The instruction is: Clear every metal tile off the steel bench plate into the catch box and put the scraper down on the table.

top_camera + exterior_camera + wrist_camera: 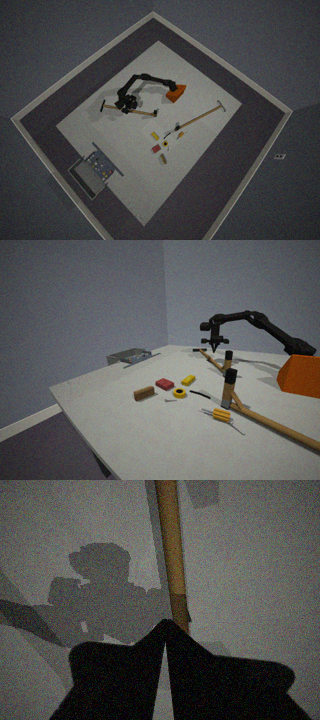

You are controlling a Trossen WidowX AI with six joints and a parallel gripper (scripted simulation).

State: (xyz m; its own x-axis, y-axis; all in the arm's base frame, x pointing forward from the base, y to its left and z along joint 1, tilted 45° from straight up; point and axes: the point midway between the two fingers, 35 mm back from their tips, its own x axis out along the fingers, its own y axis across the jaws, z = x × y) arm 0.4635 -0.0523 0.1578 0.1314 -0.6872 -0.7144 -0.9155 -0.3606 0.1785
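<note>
My gripper point(214, 351) point(166, 623) is shut with nothing between its fingertips, above and just beside the wooden handle point(142, 112) point(217, 365) point(172, 540) of a tool lying on the table. That tool has a black crosspiece point(102, 105) point(196, 350) at one end and an upright black-topped post point(155, 113) point(228, 361) at the other. A second wooden-handled tool point(201, 117) point(273, 423) has a grey head point(221, 105). Several small tiles point(95, 163) lie spread over the blue-grey bench plate point(102, 155). The grey catch box point(80, 184) point(116, 359) adjoins its far side.
An orange block point(175, 94) point(301, 376) stands by the arm's base. A yellow block point(155, 135) point(188, 380), red block point(156, 148) point(164, 384), tape roll point(165, 143) point(179, 393), brown block point(163, 158) point(144, 393) and orange-handled tool point(180, 134) point(221, 415) lie mid-table.
</note>
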